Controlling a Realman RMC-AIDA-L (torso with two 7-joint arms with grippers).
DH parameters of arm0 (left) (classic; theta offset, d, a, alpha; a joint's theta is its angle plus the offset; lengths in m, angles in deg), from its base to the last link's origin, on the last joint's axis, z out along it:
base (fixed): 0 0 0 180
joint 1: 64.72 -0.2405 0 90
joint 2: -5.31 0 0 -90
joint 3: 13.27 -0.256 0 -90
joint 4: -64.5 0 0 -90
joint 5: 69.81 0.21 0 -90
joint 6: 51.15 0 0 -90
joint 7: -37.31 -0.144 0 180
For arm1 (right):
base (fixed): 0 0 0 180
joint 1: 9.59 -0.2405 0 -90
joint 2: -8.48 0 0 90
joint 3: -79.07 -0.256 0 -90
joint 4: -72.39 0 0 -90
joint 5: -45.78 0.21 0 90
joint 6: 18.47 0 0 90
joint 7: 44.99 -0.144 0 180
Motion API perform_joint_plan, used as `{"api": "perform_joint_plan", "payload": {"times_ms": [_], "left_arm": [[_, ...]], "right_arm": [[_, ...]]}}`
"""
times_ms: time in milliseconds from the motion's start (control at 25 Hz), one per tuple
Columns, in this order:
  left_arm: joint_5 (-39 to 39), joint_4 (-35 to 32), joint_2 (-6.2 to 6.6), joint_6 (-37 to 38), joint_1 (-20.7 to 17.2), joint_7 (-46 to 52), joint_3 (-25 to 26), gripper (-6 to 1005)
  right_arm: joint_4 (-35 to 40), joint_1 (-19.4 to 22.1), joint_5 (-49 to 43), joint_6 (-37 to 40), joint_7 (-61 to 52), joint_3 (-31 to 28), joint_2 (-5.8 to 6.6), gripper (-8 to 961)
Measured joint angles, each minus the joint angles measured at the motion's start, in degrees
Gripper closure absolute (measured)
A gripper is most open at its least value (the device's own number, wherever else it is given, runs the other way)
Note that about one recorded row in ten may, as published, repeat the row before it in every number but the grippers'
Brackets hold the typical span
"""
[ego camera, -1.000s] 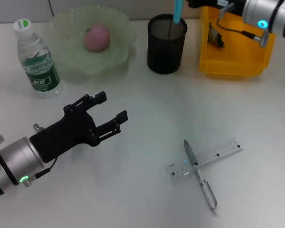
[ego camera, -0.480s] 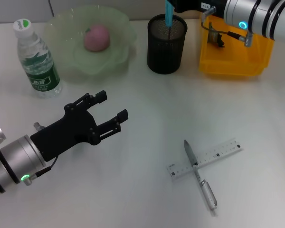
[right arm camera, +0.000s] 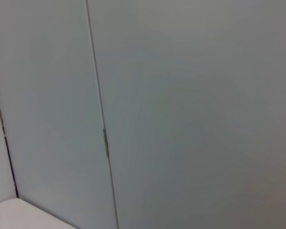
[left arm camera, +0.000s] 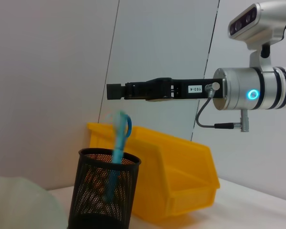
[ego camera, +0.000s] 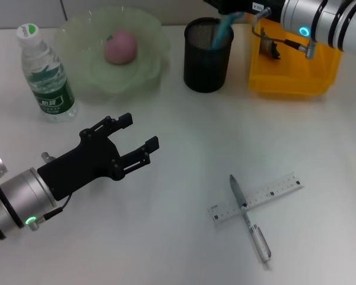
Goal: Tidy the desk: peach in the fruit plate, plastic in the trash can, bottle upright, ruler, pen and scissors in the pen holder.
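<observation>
My right gripper (ego camera: 224, 6) (left arm camera: 115, 90) hovers over the black mesh pen holder (ego camera: 207, 56) (left arm camera: 102, 191), open. The blue scissors (ego camera: 221, 29) (left arm camera: 118, 143) lean inside the holder, free of the fingers. A clear ruler (ego camera: 258, 196) lies on the desk at the front right with a silver pen (ego camera: 249, 219) crossed over it. The pink peach (ego camera: 120, 46) sits in the green fruit plate (ego camera: 77, 35). The bottle (ego camera: 46, 74) stands upright at the far left. My left gripper (ego camera: 140, 132) hangs open above the desk's left middle, holding nothing.
A yellow bin (ego camera: 291, 77) (left arm camera: 176, 176) stands to the right of the pen holder, with a small dark scrap (ego camera: 268, 44) inside it. The right arm's cable hangs over the bin. A pale wall rises behind the desk.
The right gripper carried the scissors leftward over the pen holder and let go; they now lean inside it. The left arm has not moved.
</observation>
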Motion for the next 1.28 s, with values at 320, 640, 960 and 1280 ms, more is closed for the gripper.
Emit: {"api": "perform_joint_plan", "payload": {"times_ms": [320, 640, 960, 1280], "left_arm": [[0.0, 0.4, -0.06, -0.3, 0.3, 0.2, -0.3, 190], [0.6, 0.4, 0.07, -0.2, 0.4, 0.3, -0.4, 190], [3.8, 0.4, 0.92, 0.4, 0.9, 1.3, -0.2, 190], [7.5, 0.5, 3.29, 4.1, 1.3, 3.0, -0.4, 190]], "right_arm": [[-0.1, 0.1, 1.1, 0.0, 0.0, 0.0, -0.03, 451], [0.8, 1.3, 4.4, 1.9, 0.0, 0.2, 0.08, 312], [5.4, 6.5, 8.8, 12.5, -1.6, 0.4, 0.41, 275], [14.4, 12.3, 4.8, 27.4, -14.6, 0.4, 2.96, 197]]}}
